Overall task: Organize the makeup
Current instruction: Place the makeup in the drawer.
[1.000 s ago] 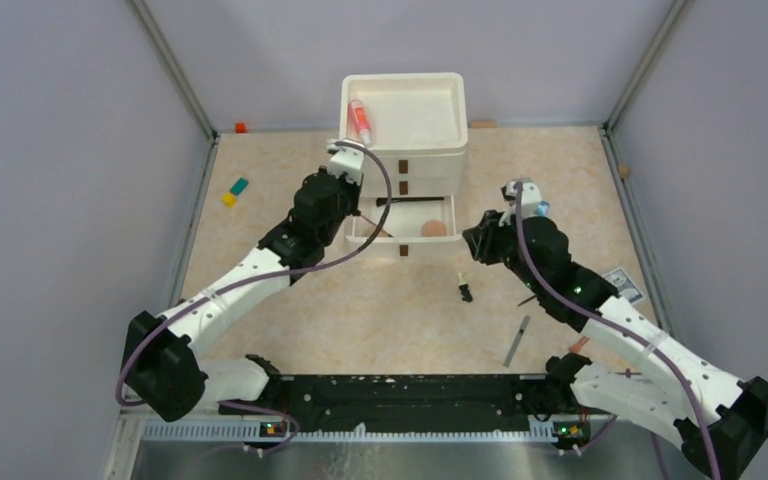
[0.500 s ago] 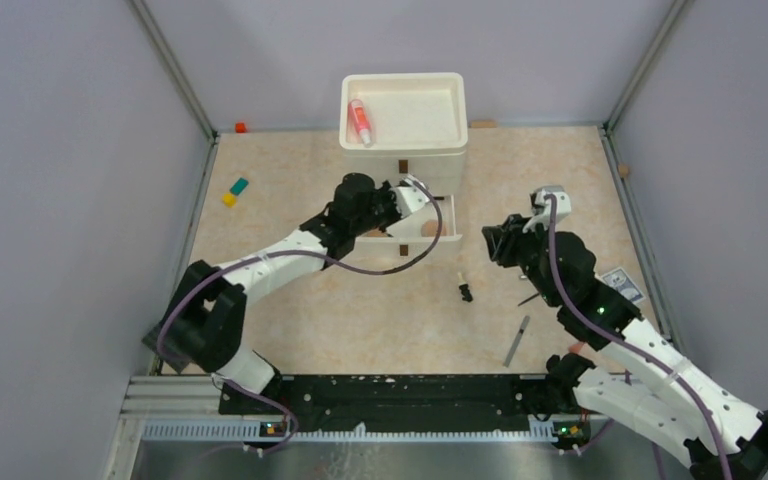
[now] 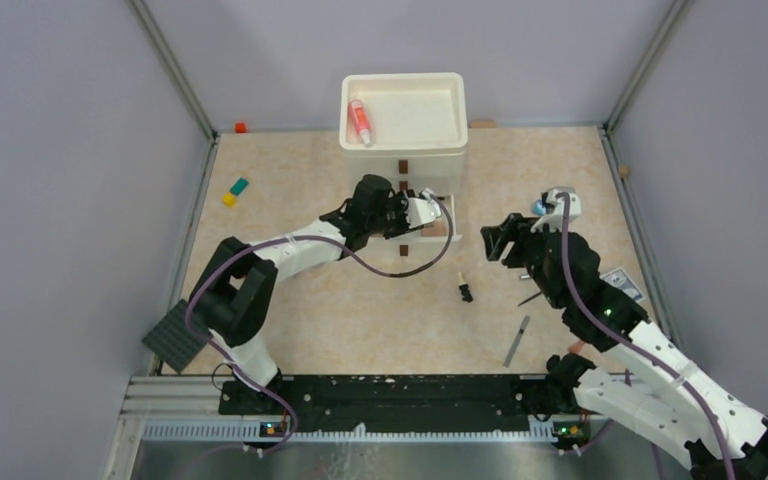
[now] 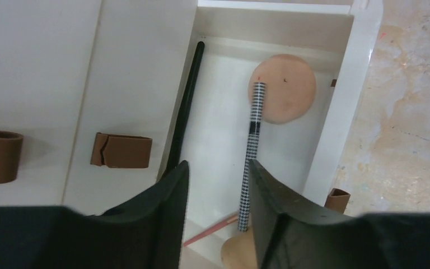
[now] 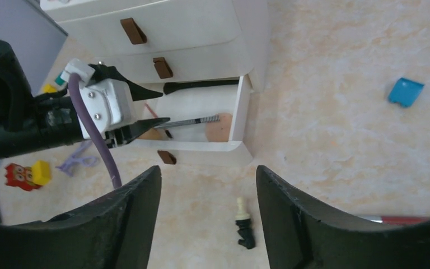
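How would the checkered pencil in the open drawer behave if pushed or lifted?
The checkered pencil looks thin and straight, so probably stiff and light. Its slim shaft may roll easily. One end rests on the peach sponge, which might damp that.

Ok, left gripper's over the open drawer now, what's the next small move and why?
Probably lift the left gripper straight up, clear of the drawer. Its jaws stand apart, wider than the checkered pencil, which lies on the drawer floor with its far end on the peach sponge, so it looks let go.
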Controlling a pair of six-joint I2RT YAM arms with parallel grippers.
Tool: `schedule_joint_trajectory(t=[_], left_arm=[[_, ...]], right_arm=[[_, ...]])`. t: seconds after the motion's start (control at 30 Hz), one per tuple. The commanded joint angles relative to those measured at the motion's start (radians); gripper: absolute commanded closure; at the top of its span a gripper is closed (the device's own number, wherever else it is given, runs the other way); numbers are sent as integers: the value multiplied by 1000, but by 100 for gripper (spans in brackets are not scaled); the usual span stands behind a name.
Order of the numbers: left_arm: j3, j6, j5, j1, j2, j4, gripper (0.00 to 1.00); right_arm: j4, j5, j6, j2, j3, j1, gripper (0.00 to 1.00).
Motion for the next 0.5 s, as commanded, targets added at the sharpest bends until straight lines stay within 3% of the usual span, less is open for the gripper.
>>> schedule_joint_trajectory(t=[0.0, 0.2, 0.47], left_arm=[[41, -14, 4, 1, -7, 56, 45], [35, -135, 17, -1, -46, 73, 3], [-23, -446, -25, -5, -149, 154, 1]], right_arm=[[-39, -1, 150, 25, 128, 0, 33], [-139, -2, 399, 110, 355, 0, 22], [-399, -66, 550, 258, 737, 0, 16]])
